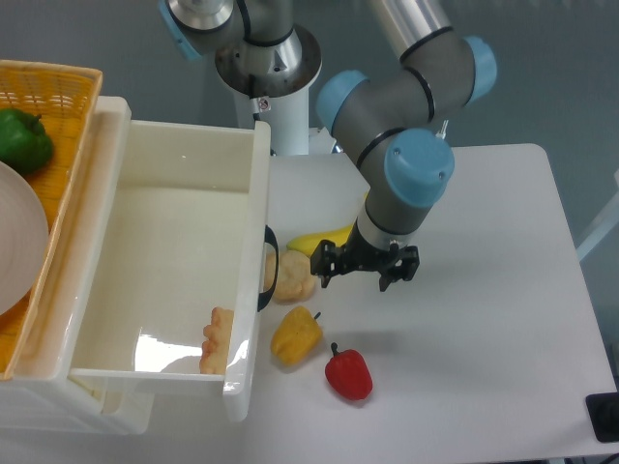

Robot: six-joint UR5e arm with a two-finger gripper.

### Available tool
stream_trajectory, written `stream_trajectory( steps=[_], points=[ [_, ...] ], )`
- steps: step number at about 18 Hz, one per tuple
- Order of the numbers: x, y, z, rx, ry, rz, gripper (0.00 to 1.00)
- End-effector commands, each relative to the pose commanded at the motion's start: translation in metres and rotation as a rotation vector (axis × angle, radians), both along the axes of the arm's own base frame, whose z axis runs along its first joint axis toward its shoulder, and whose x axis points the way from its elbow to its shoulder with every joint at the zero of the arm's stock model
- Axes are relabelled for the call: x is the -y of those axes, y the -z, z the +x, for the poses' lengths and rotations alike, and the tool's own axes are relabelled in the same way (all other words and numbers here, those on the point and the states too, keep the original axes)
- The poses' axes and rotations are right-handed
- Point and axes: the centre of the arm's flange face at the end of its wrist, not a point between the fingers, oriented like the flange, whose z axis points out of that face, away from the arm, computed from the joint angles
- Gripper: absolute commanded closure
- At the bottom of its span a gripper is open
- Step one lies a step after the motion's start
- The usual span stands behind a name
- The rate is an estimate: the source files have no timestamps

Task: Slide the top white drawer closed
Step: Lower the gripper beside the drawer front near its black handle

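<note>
The top white drawer [164, 261] stands fully pulled out over the surface [484, 319], its black handle [270, 280] untouched. The hand [363, 271], fingers spread wide and empty, hovers just right of that handle; the whole push remains.

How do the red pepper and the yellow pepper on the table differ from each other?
The red pepper is deep red and glossy; the yellow pepper is orange-yellow and duller. The yellow pepper lies nearer the open drawer, just below the bread roll; the red pepper sits further out towards the front of the table. Both are of like size, have a short dark stem, and lie free, untouched by the tool.
</note>
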Motion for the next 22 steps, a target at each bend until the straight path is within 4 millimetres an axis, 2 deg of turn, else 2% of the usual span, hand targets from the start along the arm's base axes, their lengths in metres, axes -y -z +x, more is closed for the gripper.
stream_trajectory(
  steps=[7, 22],
  points=[
    [-0.02, 0.013, 0.018, 0.016, 0.043, -0.012, 0.0],
    [-0.028, 0.014, 0.029, 0.023, 0.058, -0.009, 0.0]
  ],
)
